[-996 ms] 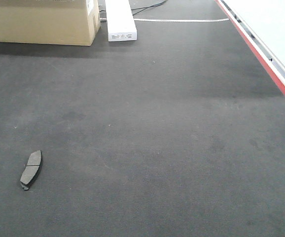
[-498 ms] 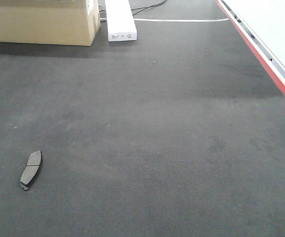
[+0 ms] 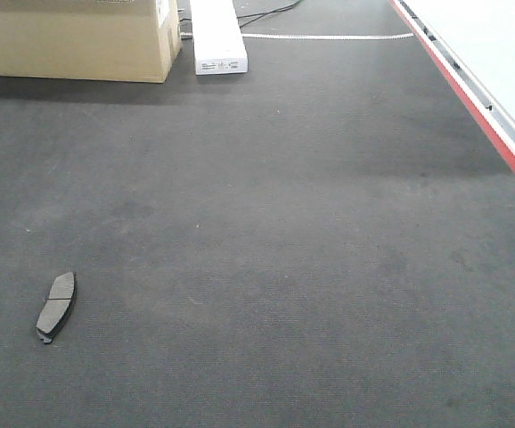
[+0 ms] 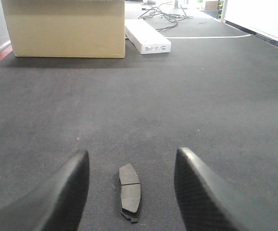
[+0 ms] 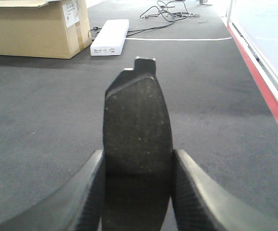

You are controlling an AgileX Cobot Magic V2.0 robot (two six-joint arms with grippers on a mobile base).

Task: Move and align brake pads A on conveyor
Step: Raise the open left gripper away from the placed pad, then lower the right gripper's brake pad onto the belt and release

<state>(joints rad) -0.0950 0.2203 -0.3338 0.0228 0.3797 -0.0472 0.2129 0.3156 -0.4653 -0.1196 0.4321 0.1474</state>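
1. Two small, dark grey, curved, flat brake pads show. One is the lying pad (image 3: 56,306) and the other is the held pad (image 5: 136,144).
2. The lying pad rests flat on the wide, rough, charcoal-black conveyor belt (image 3: 284,223). In the front view it sits at about 8 o'clock. Its long side points nearly to 12 and 6 o'clock. It is well apart from the thin red stripe (image 3: 471,107) at 2 o'clock.
3. The left hand (image 4: 132,161) is wide open. One black finger is on each side of the lying pad, and neither touches it.
4. The right hand (image 5: 137,161) is closed tight on the held pad. The pad stands up between the fingers with its tip toward 12 o'clock.
5. I think this is the carry step. The right hand has a pad to set down, and the left hand looks ready to grab or nudge the other one.
6. Next, the held pad should go down flat near the lying pad and point the same way. Letting go gently should stop it tipping or turning.
7. The big tan cardboard box (image 3: 79,40) and the long white box (image 3: 216,36) sit far off at 11 and 12 o'clock.
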